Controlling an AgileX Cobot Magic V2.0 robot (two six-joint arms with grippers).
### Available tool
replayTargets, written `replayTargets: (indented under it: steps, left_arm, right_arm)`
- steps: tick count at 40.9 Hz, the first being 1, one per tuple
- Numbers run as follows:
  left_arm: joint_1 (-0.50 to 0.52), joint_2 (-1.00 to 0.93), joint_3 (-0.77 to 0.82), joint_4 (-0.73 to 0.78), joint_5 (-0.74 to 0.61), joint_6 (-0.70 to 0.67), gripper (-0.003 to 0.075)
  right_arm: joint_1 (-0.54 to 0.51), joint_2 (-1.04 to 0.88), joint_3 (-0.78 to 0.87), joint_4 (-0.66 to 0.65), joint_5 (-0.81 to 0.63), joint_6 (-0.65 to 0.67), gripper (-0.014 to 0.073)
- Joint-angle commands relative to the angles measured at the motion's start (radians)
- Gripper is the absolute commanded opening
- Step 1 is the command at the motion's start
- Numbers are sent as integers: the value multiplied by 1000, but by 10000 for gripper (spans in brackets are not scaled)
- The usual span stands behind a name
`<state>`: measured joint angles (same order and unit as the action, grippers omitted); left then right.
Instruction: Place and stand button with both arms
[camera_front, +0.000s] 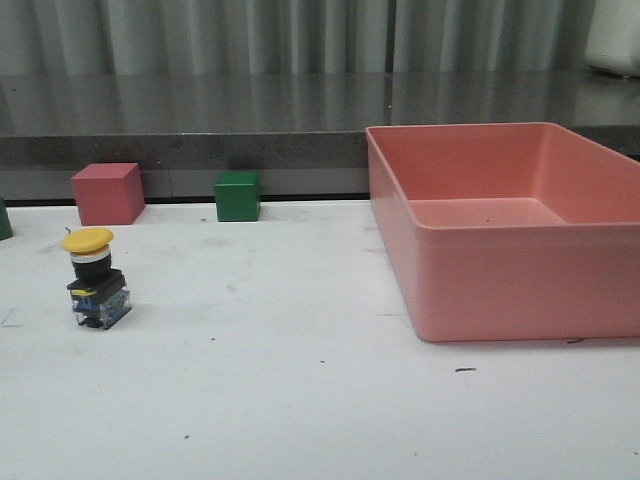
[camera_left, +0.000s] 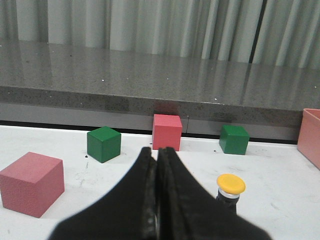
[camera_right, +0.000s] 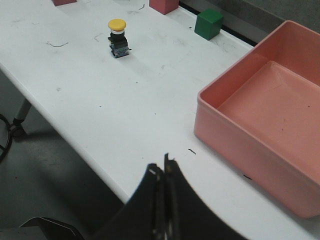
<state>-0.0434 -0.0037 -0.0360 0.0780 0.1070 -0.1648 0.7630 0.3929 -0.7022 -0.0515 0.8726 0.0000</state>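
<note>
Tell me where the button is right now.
In the front view the button stands upright on the table's left side, in front of the red cube, well left of the pink bin.

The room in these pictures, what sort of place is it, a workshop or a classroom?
Probably a robot test bench in a lab. A white table holds practice props only: a yellow push-button, coloured cubes such as the green cube, and an empty pink bin. Grey curtains screen off the back.

The button (camera_left: 230, 186) stands upright on the table (camera_front: 300, 400), just right of the left claw (camera_left: 157, 152). Cubes (camera_left: 167, 131) lie beyond it. The bin (camera_right: 260, 120) sits before the right claw (camera_right: 164, 167).
</note>
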Motion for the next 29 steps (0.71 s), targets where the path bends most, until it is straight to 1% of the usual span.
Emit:
replayTargets:
  steps: [1, 4, 6, 24, 26, 29]
  left_arm:
    - [4, -25, 29, -7, -172, -5, -20]
    - [4, -25, 59, -21, -216, -5, -20]
    - [4, -25, 59, -44, -192, -5, -20]
    - [4, -23, 59, -44, -190, -5, -20]
    - [4, -23, 59, -44, -185, 0, -20]
    - [4, -23, 59, -67, -181, 50, -20]
  right_arm:
    - [-1, 6, -21, -11, -64, -7, -118]
    - [-1, 5, -21, -11, -63, -7, -118]
    - [-1, 5, -21, -11, -62, -7, -118]
    - [-1, 5, -21, -11, -62, -7, -118]
    - [-1, 5, -21, -11, -62, -7, -118]
    - [-1, 5, -21, -11, -62, -7, -118]
